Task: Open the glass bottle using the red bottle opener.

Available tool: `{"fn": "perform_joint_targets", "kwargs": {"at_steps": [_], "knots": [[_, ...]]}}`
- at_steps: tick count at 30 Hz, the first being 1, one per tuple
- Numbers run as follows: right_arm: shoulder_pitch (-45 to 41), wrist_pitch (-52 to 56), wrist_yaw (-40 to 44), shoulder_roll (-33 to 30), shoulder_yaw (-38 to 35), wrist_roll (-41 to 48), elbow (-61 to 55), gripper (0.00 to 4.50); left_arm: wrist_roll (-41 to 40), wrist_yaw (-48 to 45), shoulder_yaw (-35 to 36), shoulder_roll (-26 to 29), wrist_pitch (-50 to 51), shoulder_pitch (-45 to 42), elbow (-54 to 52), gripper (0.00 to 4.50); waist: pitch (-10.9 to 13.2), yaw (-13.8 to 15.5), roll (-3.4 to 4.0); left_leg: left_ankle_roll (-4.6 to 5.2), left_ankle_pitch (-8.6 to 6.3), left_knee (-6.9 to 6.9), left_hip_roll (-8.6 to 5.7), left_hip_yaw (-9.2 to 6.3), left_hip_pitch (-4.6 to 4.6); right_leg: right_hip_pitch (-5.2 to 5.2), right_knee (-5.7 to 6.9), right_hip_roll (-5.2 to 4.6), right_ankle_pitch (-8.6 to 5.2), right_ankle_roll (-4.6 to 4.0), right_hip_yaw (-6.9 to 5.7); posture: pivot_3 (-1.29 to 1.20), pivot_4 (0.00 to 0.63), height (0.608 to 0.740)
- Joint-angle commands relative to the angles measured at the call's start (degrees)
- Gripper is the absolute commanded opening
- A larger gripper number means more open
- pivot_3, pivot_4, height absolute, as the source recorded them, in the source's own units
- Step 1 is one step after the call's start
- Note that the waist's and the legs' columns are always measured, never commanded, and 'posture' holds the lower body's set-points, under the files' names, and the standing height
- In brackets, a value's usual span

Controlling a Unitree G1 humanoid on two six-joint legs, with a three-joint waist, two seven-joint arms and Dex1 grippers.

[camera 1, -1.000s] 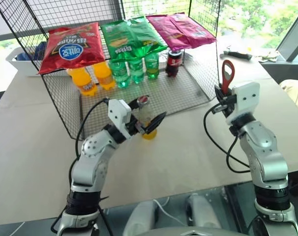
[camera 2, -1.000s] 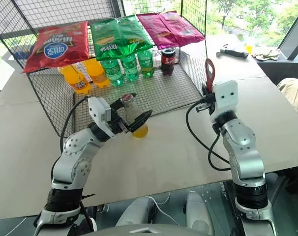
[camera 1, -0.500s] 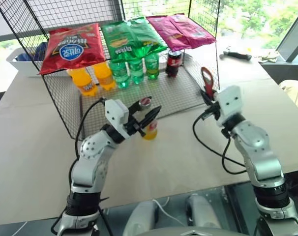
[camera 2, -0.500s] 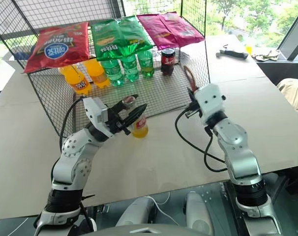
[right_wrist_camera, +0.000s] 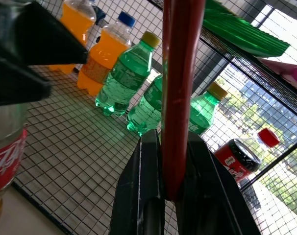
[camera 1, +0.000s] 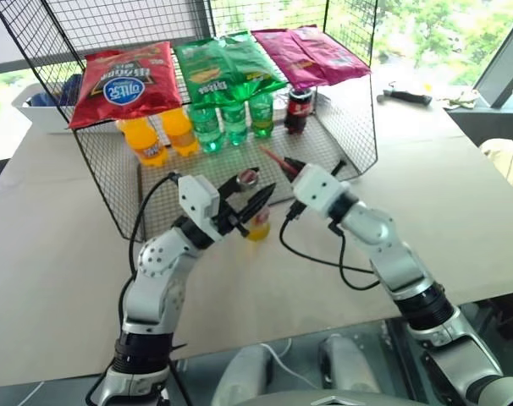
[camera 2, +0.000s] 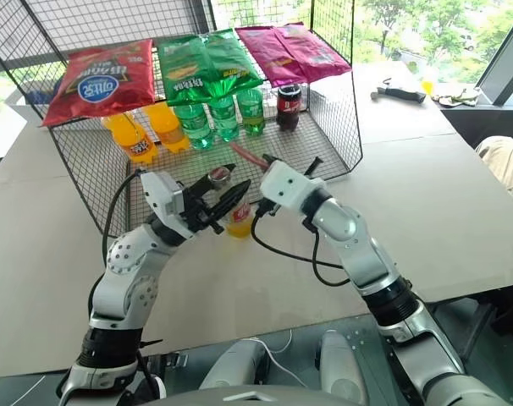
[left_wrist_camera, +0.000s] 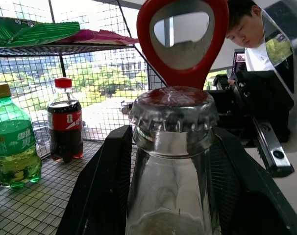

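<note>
opener beside the bottle cap

the left gripper [camera 1: 250,203] grasps the glass bottle [camera 1: 255,222], upright on the table [camera 1: 62,245] before the wire rack [camera 1: 324,156]. right of it, the right gripper [camera 1: 289,162] is clenched on the red bottle opener [left_wrist_camera: 182,44], near the cap.

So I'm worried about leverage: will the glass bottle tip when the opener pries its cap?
Probably bottom-heavy: the glass bottle is slim, with liquid only at its bottom. The left gripper clasps its neck, likely steadying it. Glass may slip.
</note>
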Motion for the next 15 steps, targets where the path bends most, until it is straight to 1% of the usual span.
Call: {"fn": "perform_joint_targets", "kwargs": {"at_steps": [1,4,9,15], "knots": [[-0.99,-5.35,0.72,-0.55,1.78,-3.06,0.24,0.0,2.69,0.21,-1.77,0.62,0.92,1.01,4.45,1.62,-0.05,0.0,0.01,0.0,0.0,0.0,0.0,0.0,0.03,0.02,0.0,0.0,0.0,0.0,0.0,0.0,0.15,0.74],[-1.04,-7.24,0.82,-1.14,2.48,-5.4,1.18,0.0,2.74,0.12,-2.36,0.66,0.66,0.67,5.16,1.62,-0.12,0.0,0.04,-0.01,0.0,0.0,0.0,0.0,0.1,0.09,0.0,0.0,0.0,0.0,0.0,0.0,0.15,0.74],[-3.41,-10.89,-0.75,-1.4,3.65,-11.26,4.17,0.0,2.8,0.23,-2.82,0.52,0.53,0.08,6.02,1.62,-0.11,0.0,0.08,0.0,-0.01,-0.28,-0.02,0.02,0.91,0.91,-0.2,0.05,-0.02,0.0,0.0,0.0,0.15,0.74],[-4.75,-13.26,-3.76,-0.69,4.28,-16.18,8.94,0.0,2.75,0.23,-2.99,0.54,0.98,-0.74,6.48,1.62,-0.15,-0.01,0.1,-0.11,0.06,-0.4,0.04,-0.05,0.95,0.89,-0.2,0.15,-0.01,-0.01,-0.02,0.0,0.15,0.74]]}}
